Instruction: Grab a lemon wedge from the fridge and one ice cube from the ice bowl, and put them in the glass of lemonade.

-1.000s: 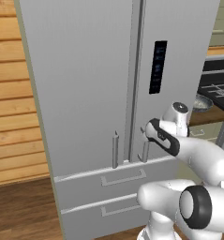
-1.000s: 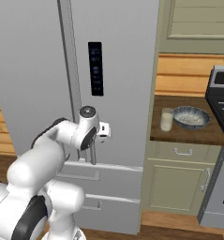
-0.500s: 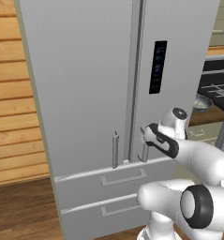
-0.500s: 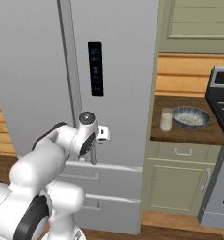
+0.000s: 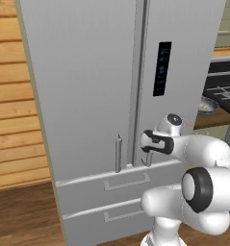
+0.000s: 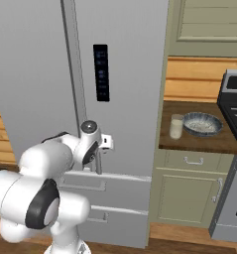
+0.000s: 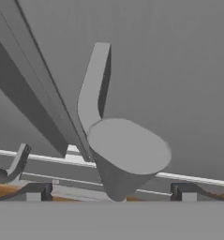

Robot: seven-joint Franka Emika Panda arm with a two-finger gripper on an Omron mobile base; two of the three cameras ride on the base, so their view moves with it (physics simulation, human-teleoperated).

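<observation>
The grey fridge [image 5: 87, 86] stands with both doors shut, so the lemon wedge is hidden. My gripper [image 5: 147, 143] is open at the upper end of the right door's bar handle [image 7: 127, 150]. In the hand view that handle end sits close between my two finger tips [image 7: 38, 191], with the jaws well apart on either side. From the right, the gripper [image 6: 102, 149] hangs just above the fridge drawers. The glass of lemonade [image 6: 176, 127] and the ice bowl [image 6: 203, 124] stand side by side on the wooden counter [image 6: 199, 143] right of the fridge.
The left door's handle [image 5: 118, 153] hangs just left of the gripper. Two fridge drawers [image 5: 126, 182] lie below it. A dark stove [image 6: 235, 99] borders the counter on the right, above pale green cabinets [image 6: 189, 198]. A wooden wall [image 5: 15, 120] flanks the fridge's left.
The hand has moved left and in toward the fridge, bringing the open jaws to the right handle's upper end. Doors, glass and bowl are unchanged.
</observation>
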